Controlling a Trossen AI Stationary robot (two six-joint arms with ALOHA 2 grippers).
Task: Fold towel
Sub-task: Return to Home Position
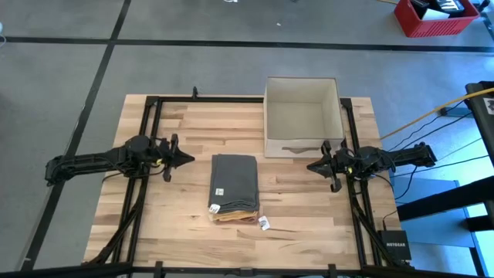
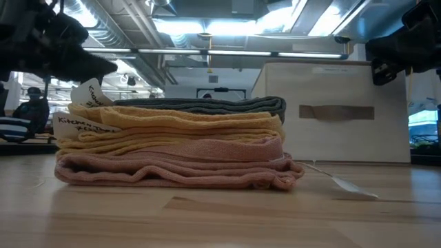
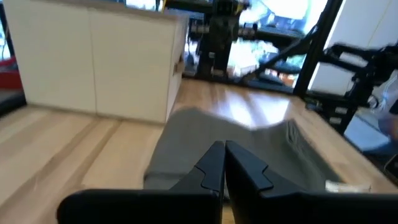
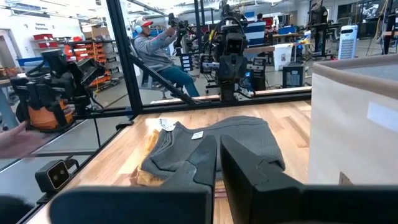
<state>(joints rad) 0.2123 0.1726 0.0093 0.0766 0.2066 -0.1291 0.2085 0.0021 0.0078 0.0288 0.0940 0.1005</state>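
Observation:
A stack of folded towels (image 1: 234, 189) lies flat in the middle of the table: a grey one (image 2: 207, 105) on top, a yellow one (image 2: 172, 131) under it, a pink one (image 2: 172, 165) at the bottom. White labels stick out at the stack's left and near sides. My left gripper (image 1: 187, 160) hovers shut just left of the stack, pointing at it, and the stack shows past its fingers in the left wrist view (image 3: 224, 155). My right gripper (image 1: 311, 164) hovers shut to the right of the stack, in front of the box, also pointing at the stack (image 4: 217, 155). Neither touches a towel.
An open beige fabric box (image 1: 302, 116) stands at the far right of the table, behind the right gripper. A loose white tag (image 1: 263, 224) lies on the wood near the stack's near right corner. Bare wood lies near and left of the stack. A person sits in the room beyond (image 4: 155, 50).

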